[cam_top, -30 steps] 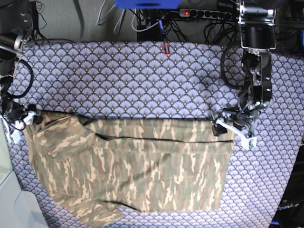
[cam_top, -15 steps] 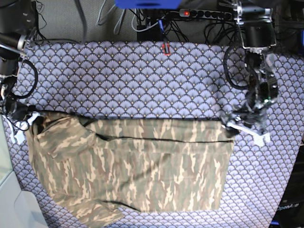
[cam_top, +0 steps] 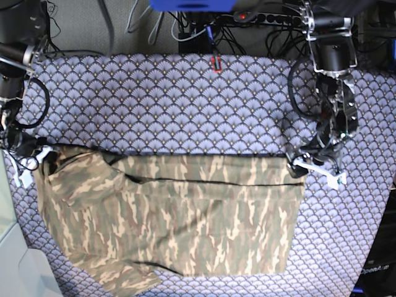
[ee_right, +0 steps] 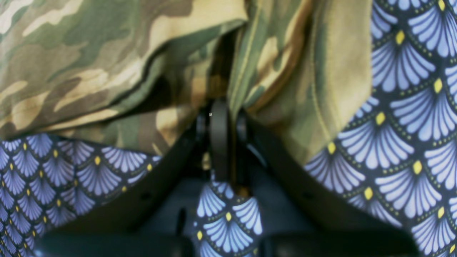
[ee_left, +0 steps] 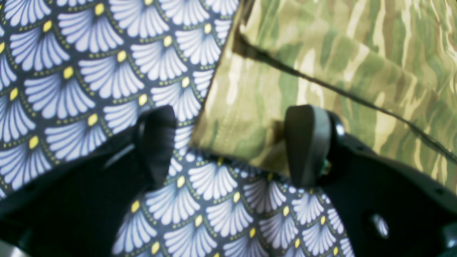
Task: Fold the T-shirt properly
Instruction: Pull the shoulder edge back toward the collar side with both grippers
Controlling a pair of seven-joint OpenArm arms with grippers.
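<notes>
The camouflage T-shirt (cam_top: 185,216) lies spread flat across the near half of the table, with a sleeve at the front left. My right gripper (cam_top: 31,162) is at its far left corner. In the right wrist view this gripper (ee_right: 221,117) is shut on a bunched fold of the T-shirt (ee_right: 89,53). My left gripper (cam_top: 317,170) is at the shirt's far right corner. In the left wrist view it (ee_left: 232,146) stands open low over the cloth, one finger (ee_left: 157,142) over the tablecloth and the other over the T-shirt (ee_left: 321,53), whose corner lies between them.
A purple scallop-patterned tablecloth (cam_top: 185,99) covers the table. A small red object (cam_top: 216,62) lies at its far edge. A power strip and cables (cam_top: 266,18) run behind the table. The table's left edge is next to my right arm.
My right gripper has closed on the shirt's far left corner. My left gripper drifted right along the shirt's right corner, came slightly back, and stayed open.
</notes>
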